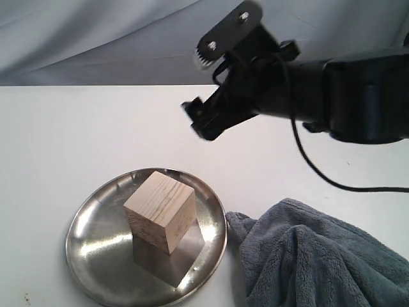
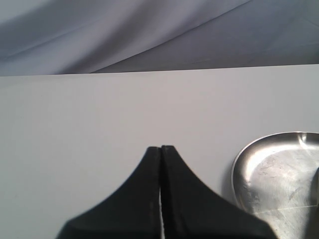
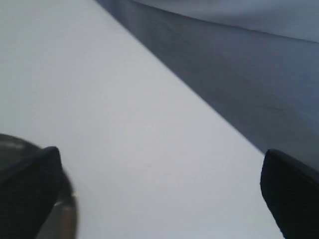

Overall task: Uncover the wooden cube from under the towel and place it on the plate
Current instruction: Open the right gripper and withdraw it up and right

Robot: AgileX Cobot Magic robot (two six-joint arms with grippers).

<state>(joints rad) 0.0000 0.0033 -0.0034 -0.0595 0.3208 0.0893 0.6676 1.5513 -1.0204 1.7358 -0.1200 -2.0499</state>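
While the right hand (image 1: 201,121) hangs spread wide and empty above the worktop (image 1: 77,141), seemingly clear of finished work, the wooden cube (image 1: 161,214) stands uncovered on the plate (image 1: 89,256) below, the towel (image 1: 307,256) heaped just beside its rim and the left hand (image 2: 160,149) clenched, idle.

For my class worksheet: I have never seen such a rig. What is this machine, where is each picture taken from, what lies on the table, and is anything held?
It is a robot with two arms, each ending in a gripper. One picture looks on from outside; the others come from cameras on each wrist. On the white table lie a steel plate with a wooden cube on it, and a blue-grey towel beside. The left gripper is shut, the right gripper open; neither holds anything.
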